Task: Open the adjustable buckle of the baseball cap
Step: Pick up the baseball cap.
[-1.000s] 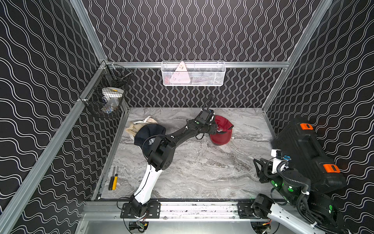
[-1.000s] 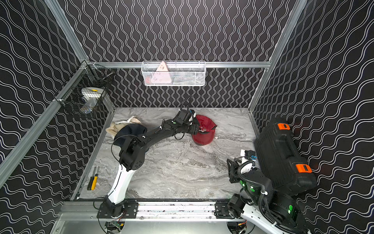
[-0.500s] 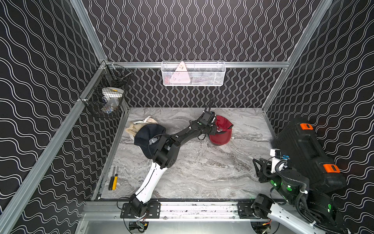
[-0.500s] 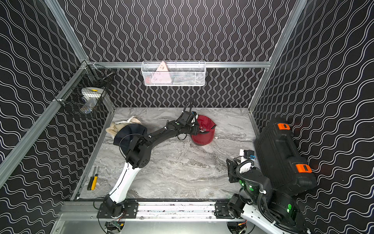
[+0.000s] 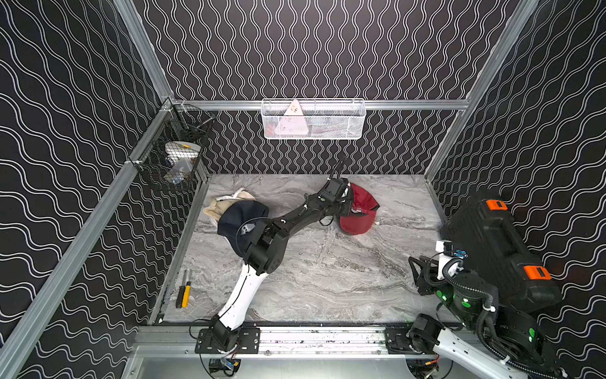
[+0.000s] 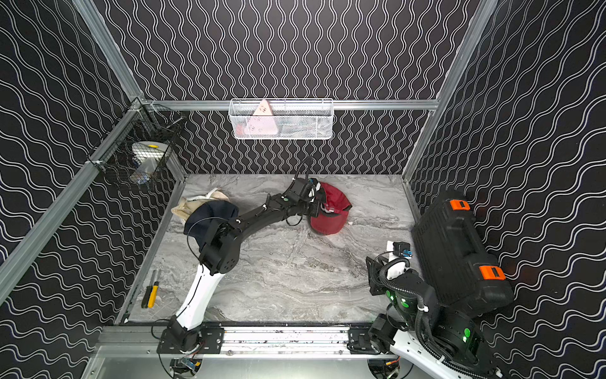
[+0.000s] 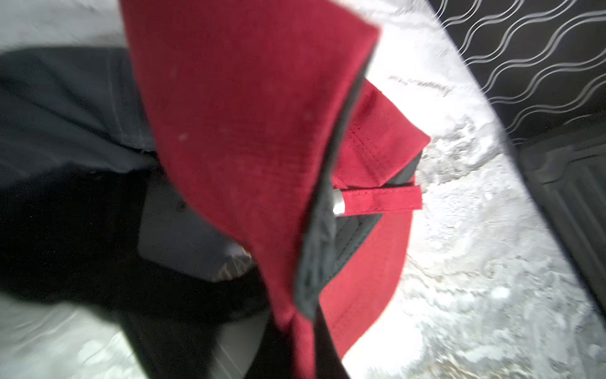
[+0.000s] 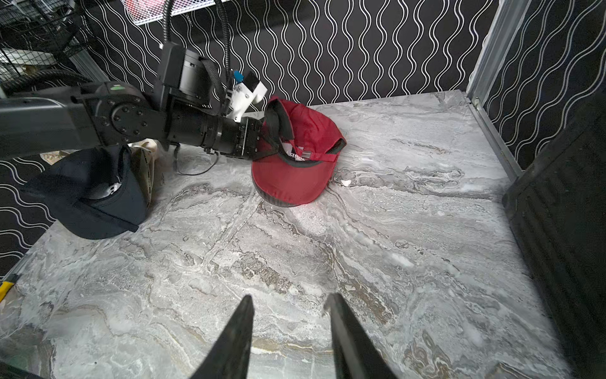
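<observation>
The red baseball cap (image 5: 359, 218) (image 6: 331, 215) lies far back on the marble table, right of centre, brim toward the front. My left gripper (image 5: 347, 205) (image 8: 262, 137) reaches it from the left and is shut on the cap's rim fabric (image 7: 303, 341), which runs up between the dark fingers. The silver buckle (image 7: 338, 203) (image 8: 306, 155) sits on the red back strap (image 7: 383, 198), whose tail sticks out free. At the front right my right gripper (image 8: 290, 302) (image 5: 418, 275) hovers open over bare table, well apart from the cap.
A navy cap (image 5: 242, 220) lies over a beige cap (image 5: 226, 203) at the back left. A black case (image 5: 498, 249) with orange latches fills the right edge. A yellow-and-black tool (image 5: 183, 292) lies front left. Wire baskets (image 5: 313, 119) (image 5: 173, 157) hang on the walls.
My left gripper has closed, taking hold of the red cap's rim, and the left arm has shifted a little. The right arm has not moved.
</observation>
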Controlling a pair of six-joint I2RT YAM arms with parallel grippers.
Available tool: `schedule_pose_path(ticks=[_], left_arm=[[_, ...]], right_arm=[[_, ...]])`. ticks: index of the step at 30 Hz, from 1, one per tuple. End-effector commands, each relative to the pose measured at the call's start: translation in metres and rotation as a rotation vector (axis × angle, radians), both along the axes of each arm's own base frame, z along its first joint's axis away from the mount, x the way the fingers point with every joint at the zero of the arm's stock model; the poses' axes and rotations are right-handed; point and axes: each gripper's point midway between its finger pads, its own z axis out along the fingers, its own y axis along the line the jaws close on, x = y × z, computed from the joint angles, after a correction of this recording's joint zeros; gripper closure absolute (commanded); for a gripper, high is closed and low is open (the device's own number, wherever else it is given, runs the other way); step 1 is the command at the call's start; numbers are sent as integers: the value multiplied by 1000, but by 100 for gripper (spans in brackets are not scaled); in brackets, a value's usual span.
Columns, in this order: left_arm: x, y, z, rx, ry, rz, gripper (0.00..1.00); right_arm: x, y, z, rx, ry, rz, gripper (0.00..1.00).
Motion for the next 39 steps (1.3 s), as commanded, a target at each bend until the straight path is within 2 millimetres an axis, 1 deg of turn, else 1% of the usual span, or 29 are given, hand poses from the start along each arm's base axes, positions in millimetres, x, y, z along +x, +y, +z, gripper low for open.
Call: schedule_pose_path(ticks=[1, 4, 7, 14, 19, 25, 31, 34, 39], left_arm=[[-5, -2, 27, -34, -41, -16, 100], [-15, -3, 43, -47, -60, -30, 100], [-25, 0, 55, -45, -76, -40, 100], [-50, 15, 87, -65, -129, -41, 100], [-76, 24, 106, -61, -161, -60, 100], [-113, 39, 120, -39, -195, -75, 100], [-156, 58, 125, 13, -222, -94, 100], [-178, 66, 128, 11, -235, -107, 100], [-206, 80, 135, -1, -245, -107, 100]], right_arm=[[1, -3, 4, 12, -10, -22, 60], [2, -3, 4, 12, -9, -23, 60], [2, -4, 4, 12, -10, -29, 60], [3, -4, 3, 8, -6, -39, 60], [4, -5, 3, 2, -1, -47, 60], [6, -3, 2, -9, 9, -50, 60], [8, 1, -1, -27, 23, -49, 60], [10, 1, -1, -35, 29, -52, 60], [11, 1, -1, -38, 31, -58, 60]])
